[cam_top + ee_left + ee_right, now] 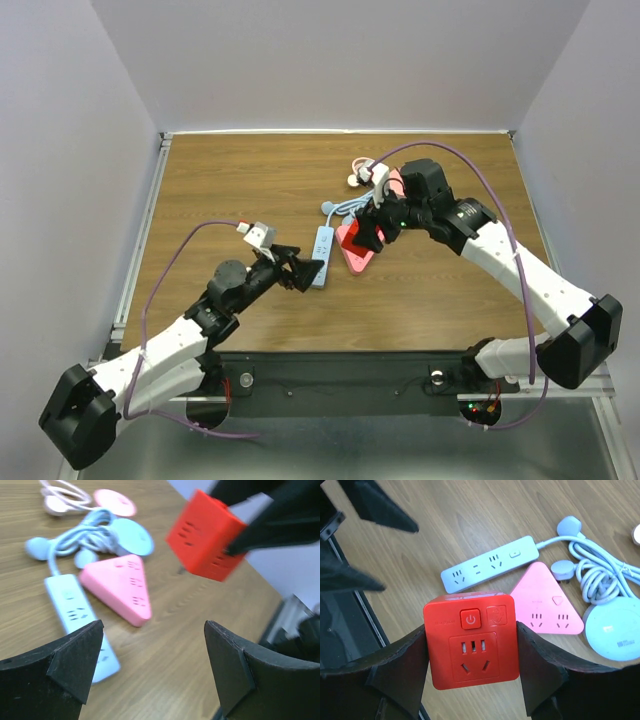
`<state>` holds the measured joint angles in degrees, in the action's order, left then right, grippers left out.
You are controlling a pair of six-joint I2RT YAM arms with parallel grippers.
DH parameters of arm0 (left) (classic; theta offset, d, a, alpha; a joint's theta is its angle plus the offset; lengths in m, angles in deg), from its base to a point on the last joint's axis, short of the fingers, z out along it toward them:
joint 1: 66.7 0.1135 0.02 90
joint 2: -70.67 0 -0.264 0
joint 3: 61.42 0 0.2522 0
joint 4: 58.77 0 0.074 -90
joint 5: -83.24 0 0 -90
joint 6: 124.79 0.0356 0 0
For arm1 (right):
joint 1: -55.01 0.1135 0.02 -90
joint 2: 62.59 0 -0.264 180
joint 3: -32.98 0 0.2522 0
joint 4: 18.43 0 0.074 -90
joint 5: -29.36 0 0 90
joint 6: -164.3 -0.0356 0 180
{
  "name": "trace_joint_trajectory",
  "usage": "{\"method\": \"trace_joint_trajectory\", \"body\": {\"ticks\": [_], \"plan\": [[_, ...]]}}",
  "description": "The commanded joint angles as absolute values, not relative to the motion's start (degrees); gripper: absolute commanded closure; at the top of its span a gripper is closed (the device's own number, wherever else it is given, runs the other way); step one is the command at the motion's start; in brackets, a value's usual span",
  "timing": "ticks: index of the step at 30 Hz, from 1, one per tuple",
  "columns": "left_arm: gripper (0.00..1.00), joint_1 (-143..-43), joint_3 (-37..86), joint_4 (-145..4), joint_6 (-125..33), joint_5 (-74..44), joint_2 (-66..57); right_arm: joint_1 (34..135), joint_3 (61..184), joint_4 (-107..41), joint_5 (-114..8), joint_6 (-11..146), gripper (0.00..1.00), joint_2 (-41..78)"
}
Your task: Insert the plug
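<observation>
Nearest me, my left gripper (153,630) stands wide with nothing between its fingers, well above the worktop (230,180) at the near end of the white strip (490,562). Just beyond and to the right, my right gripper (470,645) clamps the red cube (205,537) by two opposite sides and holds it off the wood, its socket face and power button toward the wrist camera, a prong just visible underneath. Past the cube lie the pink triangle (545,602) beside the strip, then the round blue socket (615,630) with its coiled cord (600,575).
</observation>
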<state>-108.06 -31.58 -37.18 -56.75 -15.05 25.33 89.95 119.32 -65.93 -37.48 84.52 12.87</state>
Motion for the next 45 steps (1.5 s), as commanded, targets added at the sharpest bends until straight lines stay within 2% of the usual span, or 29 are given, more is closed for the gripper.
{"method": "trace_joint_trajectory", "body": {"ticks": [1,6,9,25,45], "plan": [[0.08,-104.41,-29.99,-42.28,-59.48,-4.31,25.68,90.17,118.13,-58.04,-32.71,84.23,1.00,12.64],[0.11,-93.87,-27.53,-48.44,-66.94,-6.75,22.43,90.52,115.30,-51.80,-25.51,84.84,1.00,15.63],[0.12,-90.70,-27.35,-48.71,-68.80,-14.39,20.75,92.88,115.39,-50.04,-26.26,86.07,1.00,18.87],[0.12,-87.88,-26.03,-51.70,-67.75,-17.39,18.73,99.40,120.65,-49.42,-32.16,92.22,1.00,33.72],[0.12,-87.44,-26.21,-51.08,-67.40,-18.27,18.64,99.66,121.28,-48.98,-33.66,93.63,1.00,37.26]]}}
